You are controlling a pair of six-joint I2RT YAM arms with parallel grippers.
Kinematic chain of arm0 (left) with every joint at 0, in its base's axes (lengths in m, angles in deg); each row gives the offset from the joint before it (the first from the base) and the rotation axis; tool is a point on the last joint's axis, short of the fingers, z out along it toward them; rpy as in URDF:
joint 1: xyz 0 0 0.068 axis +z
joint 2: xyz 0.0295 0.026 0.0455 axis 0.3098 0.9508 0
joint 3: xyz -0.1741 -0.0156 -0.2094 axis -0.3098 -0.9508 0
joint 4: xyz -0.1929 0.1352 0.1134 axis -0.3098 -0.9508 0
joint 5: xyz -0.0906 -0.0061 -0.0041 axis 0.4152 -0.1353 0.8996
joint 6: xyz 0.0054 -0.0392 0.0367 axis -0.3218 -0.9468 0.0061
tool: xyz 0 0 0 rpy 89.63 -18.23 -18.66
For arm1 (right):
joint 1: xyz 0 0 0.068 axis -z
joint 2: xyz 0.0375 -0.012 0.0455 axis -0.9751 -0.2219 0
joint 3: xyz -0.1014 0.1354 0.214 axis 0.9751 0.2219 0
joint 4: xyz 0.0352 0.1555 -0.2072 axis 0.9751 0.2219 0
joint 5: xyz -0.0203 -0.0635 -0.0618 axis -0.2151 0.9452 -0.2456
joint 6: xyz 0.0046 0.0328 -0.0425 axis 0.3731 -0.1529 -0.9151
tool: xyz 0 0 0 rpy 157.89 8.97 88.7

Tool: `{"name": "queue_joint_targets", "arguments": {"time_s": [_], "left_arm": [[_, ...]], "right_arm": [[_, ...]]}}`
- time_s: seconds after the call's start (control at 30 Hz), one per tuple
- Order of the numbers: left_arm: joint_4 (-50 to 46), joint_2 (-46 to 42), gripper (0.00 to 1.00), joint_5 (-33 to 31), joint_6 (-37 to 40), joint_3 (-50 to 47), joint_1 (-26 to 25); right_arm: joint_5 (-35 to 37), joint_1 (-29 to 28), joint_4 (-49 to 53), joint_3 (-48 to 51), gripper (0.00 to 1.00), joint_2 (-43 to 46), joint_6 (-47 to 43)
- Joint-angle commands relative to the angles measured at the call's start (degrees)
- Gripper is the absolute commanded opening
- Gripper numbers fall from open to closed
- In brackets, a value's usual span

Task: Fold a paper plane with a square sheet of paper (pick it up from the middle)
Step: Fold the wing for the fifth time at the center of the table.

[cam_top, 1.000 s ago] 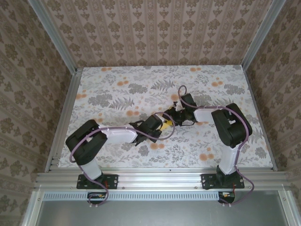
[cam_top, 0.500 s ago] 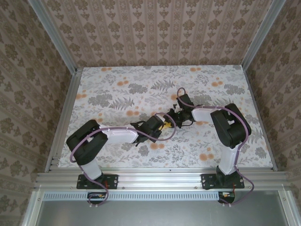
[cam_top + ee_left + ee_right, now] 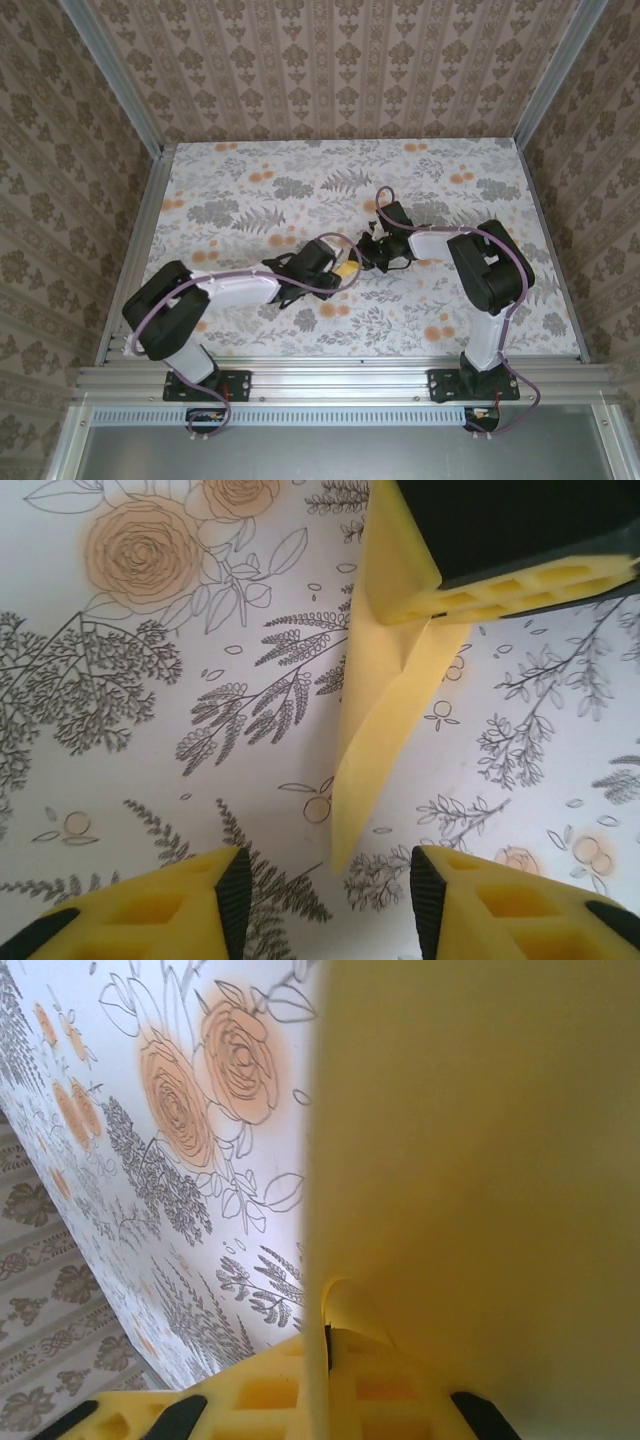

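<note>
We look down on a flower-printed table; the paper plane slants above it, its pointed tip perhaps just touching the surface.

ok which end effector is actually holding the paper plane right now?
The right end effector: it is shut on the paper plane. The left end effector is open, with one finger on each side of the tip, not gripping.

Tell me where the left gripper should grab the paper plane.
Probably the narrow free part of the paper plane near its pointed tip, coming from the tip end: the right gripper clamps the wider end, and the open left gripper flanks that tip.
</note>
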Motion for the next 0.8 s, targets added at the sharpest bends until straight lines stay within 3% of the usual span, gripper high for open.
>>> {"name": "queue_joint_targets", "arguments": {"time_s": [0.0, 0.33, 0.77], "left_arm": [[2.78, -3.73, 0.53, 11.93, -3.95, -2.06, 3.74], [14.49, -1.44, 0.51, 28.2, -16.57, -5.79, 13.1], [19.53, 4.81, 0.38, 30.74, -19.9, -7.04, 13.76]], "right_arm": [[-0.68, 0.6, -1.16, 0.85, 0.05, 0.5, -5.84], [-13.92, 0.29, -3.0, 0.68, 0.05, -0.25, -15.64], [-14.65, -1.5, 4.25, -2.81, 0.05, -3.98, -24.83]]}}
